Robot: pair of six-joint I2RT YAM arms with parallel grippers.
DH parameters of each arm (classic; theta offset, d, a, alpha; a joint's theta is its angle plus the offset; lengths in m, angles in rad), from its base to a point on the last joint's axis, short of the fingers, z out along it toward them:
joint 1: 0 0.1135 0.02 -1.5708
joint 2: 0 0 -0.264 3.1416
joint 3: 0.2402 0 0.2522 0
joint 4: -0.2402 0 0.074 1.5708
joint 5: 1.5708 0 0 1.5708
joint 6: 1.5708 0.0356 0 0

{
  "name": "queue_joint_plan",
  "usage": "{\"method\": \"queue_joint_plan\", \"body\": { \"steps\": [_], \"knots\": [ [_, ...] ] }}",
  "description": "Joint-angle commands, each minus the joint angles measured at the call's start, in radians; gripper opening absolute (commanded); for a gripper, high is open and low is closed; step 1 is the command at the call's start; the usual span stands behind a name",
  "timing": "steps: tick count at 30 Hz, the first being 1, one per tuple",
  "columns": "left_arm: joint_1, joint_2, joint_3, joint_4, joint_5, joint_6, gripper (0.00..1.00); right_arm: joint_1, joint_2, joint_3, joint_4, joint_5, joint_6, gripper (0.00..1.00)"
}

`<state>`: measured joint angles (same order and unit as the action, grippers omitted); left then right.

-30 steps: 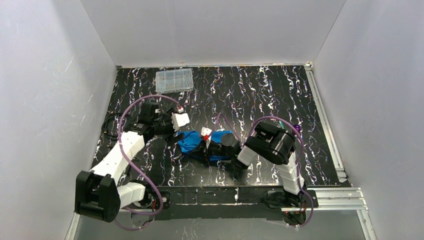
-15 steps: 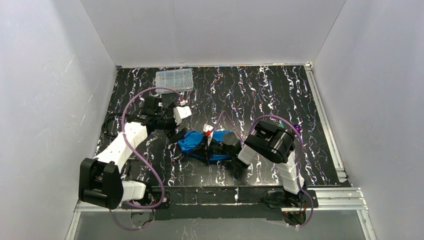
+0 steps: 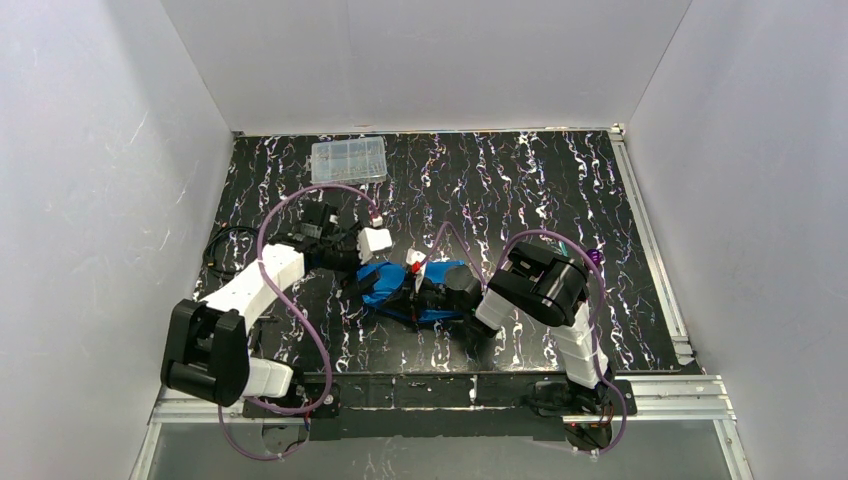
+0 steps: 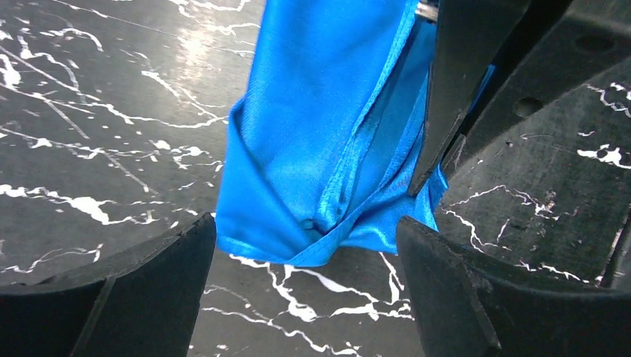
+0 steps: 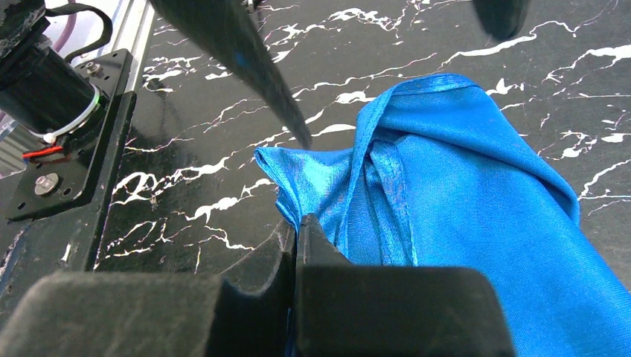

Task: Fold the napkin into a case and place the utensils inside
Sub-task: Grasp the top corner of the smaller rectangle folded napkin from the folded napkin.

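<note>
One blue napkin, part-folded, mid-desk, an arm at either side.
Napkin (image 3: 385, 287) lay as a narrow, rumpled bundle on the marbled desk (image 3: 520, 200), well apart from the clear compartment box (image 3: 348, 160) at the far edge. Left fingers (image 4: 446, 297) stood spread, straddling its end without touching. Right fingers (image 5: 312, 249) were pressed together against the cloth's edge close by; whether they nipped it was unclear. Utensils not seen. Advice: pin the cloth with the right, lower the left flat, and close on all slippery layers together.

Left jaws nearer the napkin (image 4: 327, 111)
</note>
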<state>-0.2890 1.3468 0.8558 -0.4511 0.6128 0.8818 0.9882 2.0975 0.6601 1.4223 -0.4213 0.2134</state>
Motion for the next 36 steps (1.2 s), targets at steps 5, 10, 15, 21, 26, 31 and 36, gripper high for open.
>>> {"method": "queue_joint_plan", "body": {
  "steps": [5,10,15,21,26,31,36],
  "knots": [
    [-0.093,-0.002,-0.130,0.332,-0.180,-0.112,0.77,-0.005,-0.008,0.018,0.035,0.006,0.024,0.01],
    [-0.098,0.017,-0.137,0.370,-0.206,-0.122,0.71,-0.005,-0.006,0.015,0.035,0.006,0.037,0.01],
    [-0.098,0.041,-0.130,0.341,-0.199,-0.125,0.61,-0.006,-0.006,0.027,0.026,0.011,0.054,0.01],
    [-0.100,0.046,-0.126,0.281,-0.174,-0.150,0.62,-0.005,-0.014,0.037,-0.005,0.018,0.057,0.01],
    [-0.104,0.058,-0.115,0.283,-0.219,-0.187,0.63,-0.005,-0.014,0.023,0.008,0.035,0.067,0.01],
    [-0.107,0.077,-0.103,0.280,-0.231,-0.185,0.59,-0.005,-0.001,0.023,0.028,0.031,0.084,0.01],
    [-0.115,0.091,-0.105,0.300,-0.242,-0.170,0.39,-0.006,0.002,0.022,0.040,0.027,0.098,0.01]
  ]
}}
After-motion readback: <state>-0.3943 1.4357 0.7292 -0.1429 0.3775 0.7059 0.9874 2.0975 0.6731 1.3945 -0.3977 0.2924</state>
